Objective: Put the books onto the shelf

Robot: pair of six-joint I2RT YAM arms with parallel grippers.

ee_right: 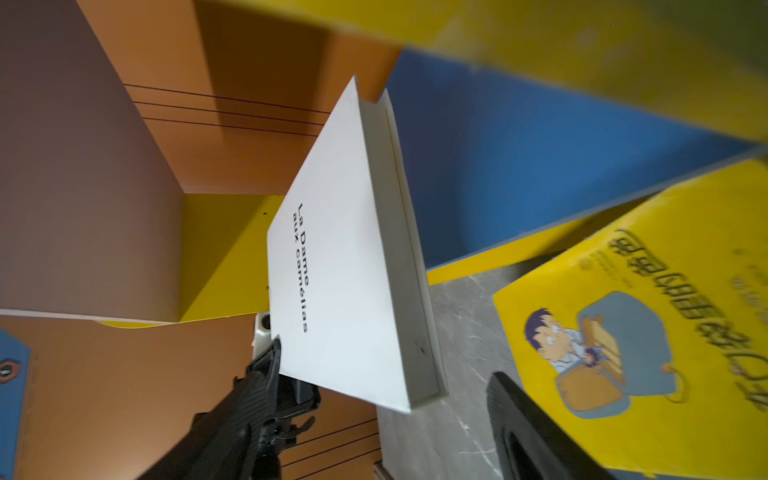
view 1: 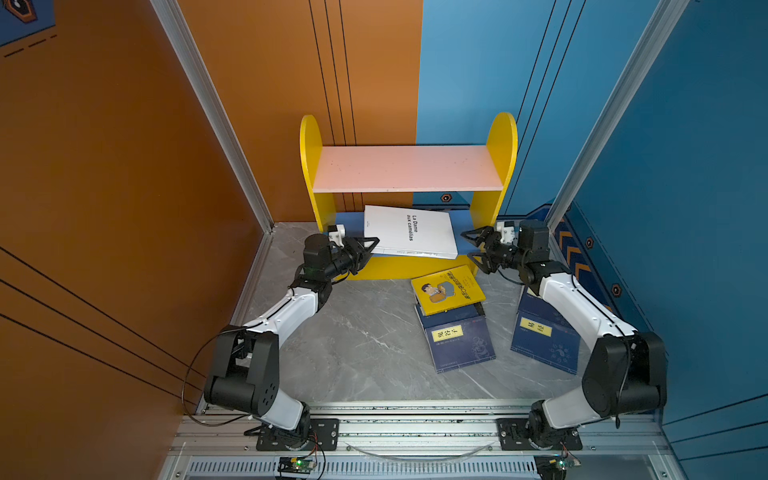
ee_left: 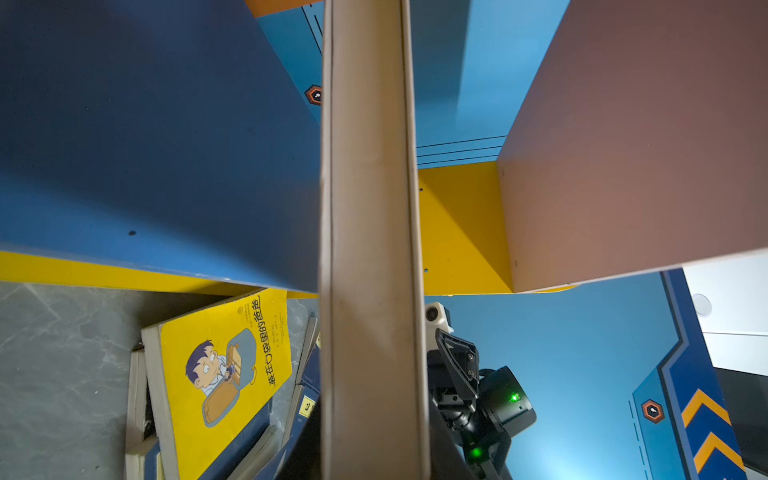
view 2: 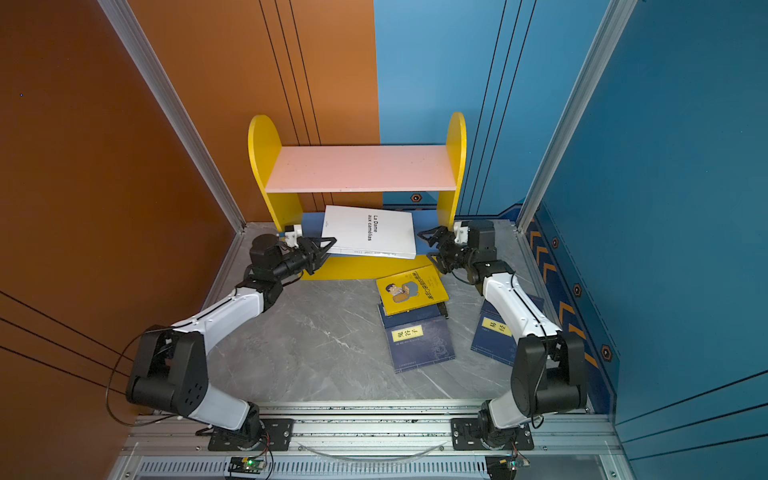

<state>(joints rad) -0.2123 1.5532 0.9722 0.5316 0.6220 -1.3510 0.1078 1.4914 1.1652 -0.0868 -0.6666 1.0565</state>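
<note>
A large white book (view 1: 409,232) hangs flat and slightly skewed, cover up, over the blue lower board (view 1: 348,222) of the shelf (view 1: 407,168); its front edge juts past the yellow base strip. My left gripper (view 1: 369,248) is shut on its left edge, and the left wrist view shows the page edge (ee_left: 370,249) running straight out of the jaws. My right gripper (view 1: 471,245) stands open just off the book's right edge; in the right wrist view the book (ee_right: 345,257) has its near corner between the spread fingers (ee_right: 523,424). The pink upper board is bare.
On the grey floor (view 1: 365,340) before the shelf, a yellow book (view 1: 448,289) lies on a navy book (view 1: 459,340). Another navy book (view 1: 546,336) lies partly under my right arm. Aluminium posts and orange and blue walls close in both sides.
</note>
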